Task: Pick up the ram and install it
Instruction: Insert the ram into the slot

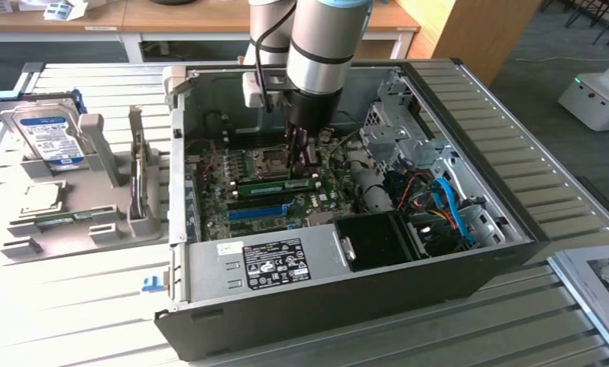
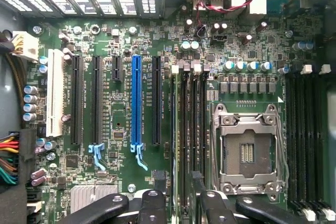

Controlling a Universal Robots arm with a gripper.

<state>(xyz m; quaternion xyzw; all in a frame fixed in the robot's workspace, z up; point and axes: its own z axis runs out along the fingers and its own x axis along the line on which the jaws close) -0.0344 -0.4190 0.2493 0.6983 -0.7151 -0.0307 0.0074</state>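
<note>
Exterior view: ram in slot, one end hidden behind jaws.

A pale slatted table carried an open black PC case lying on its side near the middle, its inside facing up. On the exterior view's left, just beside the case, stood a grey rack, and a small blue piece lay on the slats by the case's near corner. A printed sheet lay at the table's near edge on the exterior view's right.
</note>
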